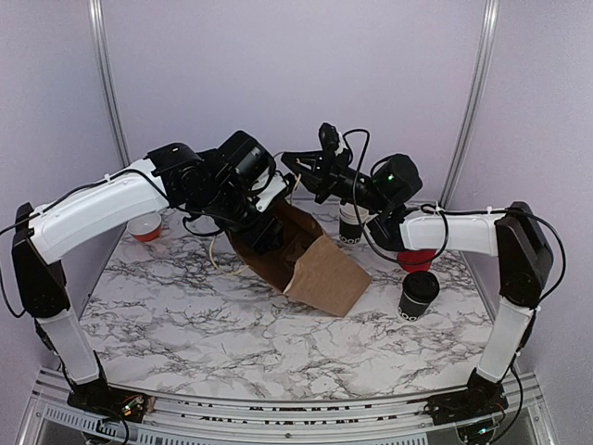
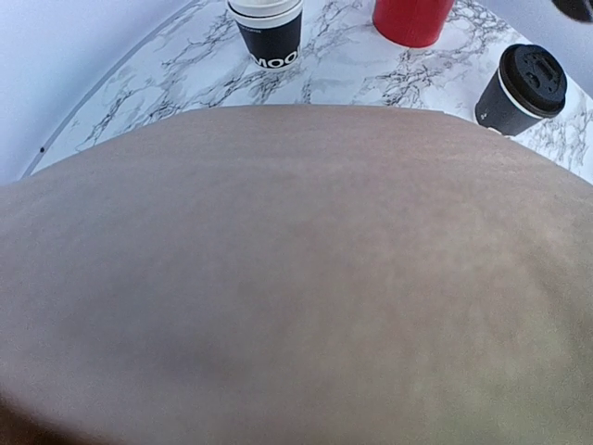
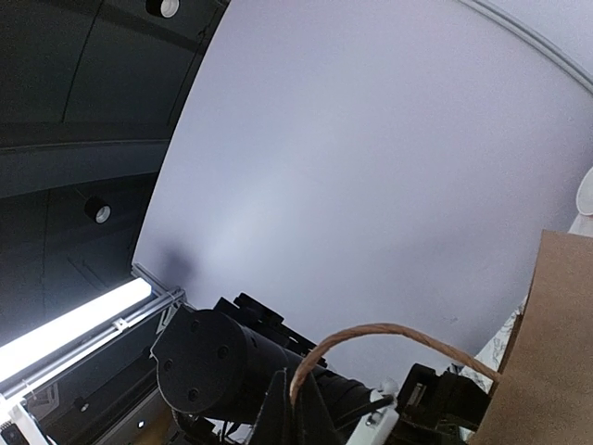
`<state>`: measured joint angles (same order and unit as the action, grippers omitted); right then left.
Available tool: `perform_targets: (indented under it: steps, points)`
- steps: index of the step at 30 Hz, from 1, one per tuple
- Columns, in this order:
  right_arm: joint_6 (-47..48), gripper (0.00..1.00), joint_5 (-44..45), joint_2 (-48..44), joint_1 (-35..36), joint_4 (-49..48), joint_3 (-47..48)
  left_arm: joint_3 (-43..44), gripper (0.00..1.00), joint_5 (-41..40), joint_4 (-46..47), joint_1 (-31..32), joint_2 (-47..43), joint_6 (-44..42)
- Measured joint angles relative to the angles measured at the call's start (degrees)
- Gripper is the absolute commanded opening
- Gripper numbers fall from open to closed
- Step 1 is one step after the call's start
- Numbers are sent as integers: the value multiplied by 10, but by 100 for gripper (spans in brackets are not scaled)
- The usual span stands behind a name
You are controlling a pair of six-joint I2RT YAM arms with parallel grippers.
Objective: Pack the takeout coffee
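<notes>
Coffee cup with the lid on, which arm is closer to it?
Right. The right arm stretches just behind the cup; the left arm is across the table, at the paper bag.

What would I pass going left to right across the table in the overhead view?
Red-and-white bowl → brown bag → cup stack → lidded black cup.

Matt brown paper bag [image 1: 320, 273], glossy marble-patterned table [image 1: 204, 324]
</notes>
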<state>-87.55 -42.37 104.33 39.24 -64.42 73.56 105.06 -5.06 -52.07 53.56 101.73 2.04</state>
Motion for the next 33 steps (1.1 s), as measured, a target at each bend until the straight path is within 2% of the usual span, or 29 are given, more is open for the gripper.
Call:
perform_targets:
  steps: [7, 16, 20, 26, 33]
  points:
    - [9, 0, 0, 0, -7, 16, 4, 2, 76, -16, -1, 0, -54, 31]
    - [23, 0, -4, 0, -7, 42, 22, 9, 78, -45, 6, 0, -141, 81]
    - [26, 0, -6, 0, -7, 50, 27, -25, 78, -71, 13, 0, -191, 123]
    - [34, 0, -7, 0, -7, 58, 27, -119, 74, -93, 12, 0, -275, 204]
    - [44, 0, -8, 0, -7, 73, 29, -214, 62, -99, 31, 0, -319, 282]
